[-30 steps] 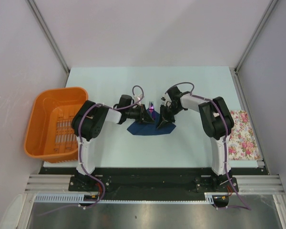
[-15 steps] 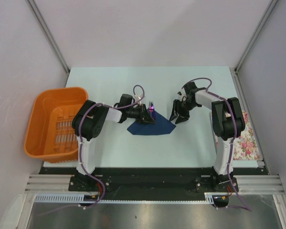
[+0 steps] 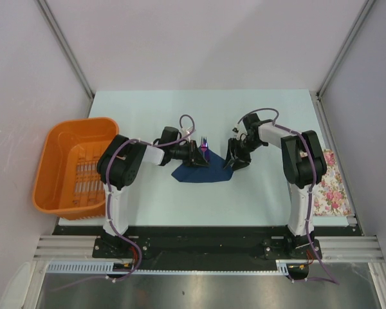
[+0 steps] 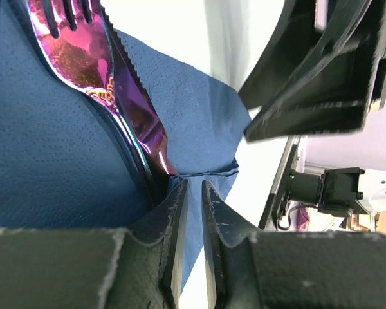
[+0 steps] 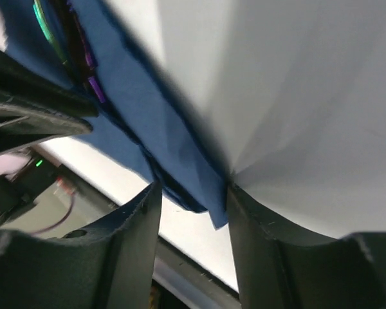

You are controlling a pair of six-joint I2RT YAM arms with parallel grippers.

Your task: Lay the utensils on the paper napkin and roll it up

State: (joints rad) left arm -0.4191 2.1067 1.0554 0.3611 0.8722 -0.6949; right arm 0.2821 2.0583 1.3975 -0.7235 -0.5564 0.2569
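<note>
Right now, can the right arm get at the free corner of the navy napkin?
Probably yes. The right tool's open jaws straddle the navy napkin's right corner on the table, with nothing between them. The left tool pinches the fold by the purple fork, on the other side.

A: What lies on the pale mint worktop [image 3: 148,199]?
B: A thin dark navy blue paper napkin [image 3: 199,172] near the middle, partly folded. An orange plastic basket [image 3: 82,123] sits at the left edge and a white rectangular cloth with pink floral print [image 3: 326,187] at the right edge, both well apart from it.
</note>
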